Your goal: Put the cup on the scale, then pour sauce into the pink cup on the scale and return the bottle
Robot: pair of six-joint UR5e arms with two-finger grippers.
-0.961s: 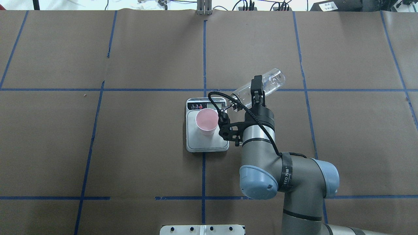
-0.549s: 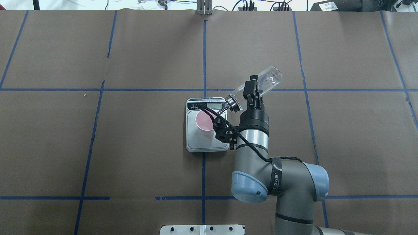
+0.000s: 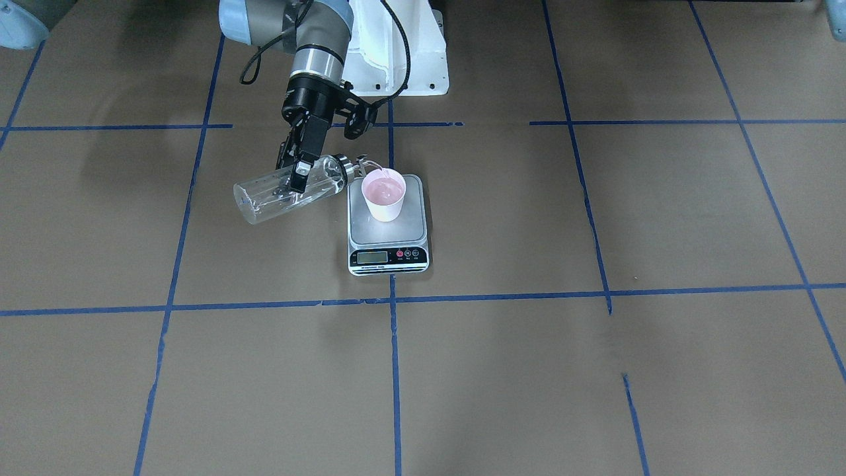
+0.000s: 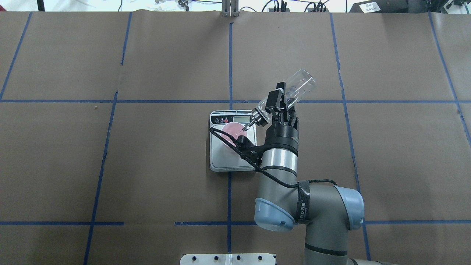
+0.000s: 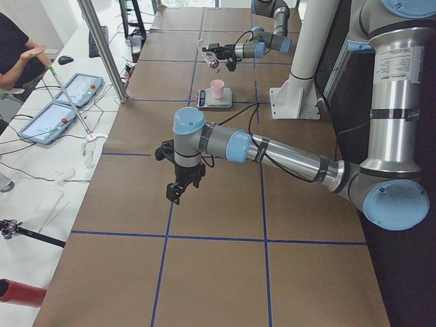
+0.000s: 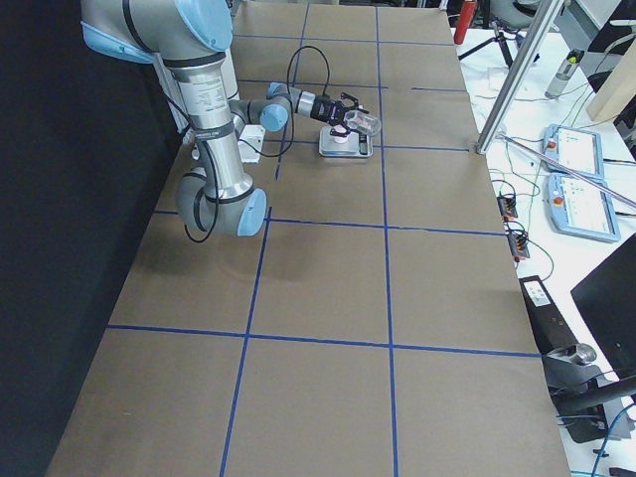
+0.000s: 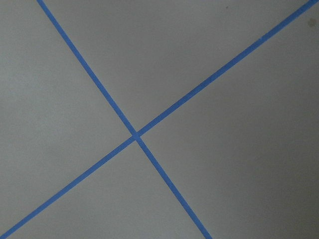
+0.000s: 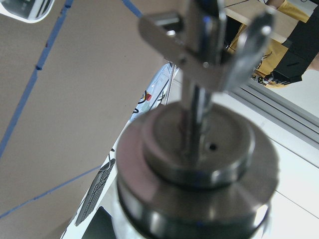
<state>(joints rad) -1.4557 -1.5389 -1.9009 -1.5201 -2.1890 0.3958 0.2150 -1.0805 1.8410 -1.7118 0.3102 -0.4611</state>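
The pink cup [image 4: 230, 131] stands upright on the silver scale [image 4: 220, 162], also in the front view, cup [image 3: 384, 193] on scale [image 3: 387, 233]. My right gripper [image 4: 281, 102] is shut on the clear glass bottle [image 4: 301, 85], held tilted with its base up. Its metal spout [image 4: 245, 127] is over the cup's mouth. In the front view a thin clear stream seems to arc from the bottle [image 3: 274, 193] into the cup. The right wrist view shows the collar and spout [image 8: 199, 149] close up. My left gripper [image 5: 178, 192] hangs over bare table; it is open.
Brown paper with blue tape lines [image 7: 135, 134] covers the table. The white robot base [image 3: 410, 66] stands behind the scale. Along the far side stand a metal post [image 5: 102, 48], tablets [image 5: 68, 102] and a seated person [image 5: 17, 48].
My right arm has shifted left and turned the bottle further down. The spout was already at the cup's rim and has barely moved.
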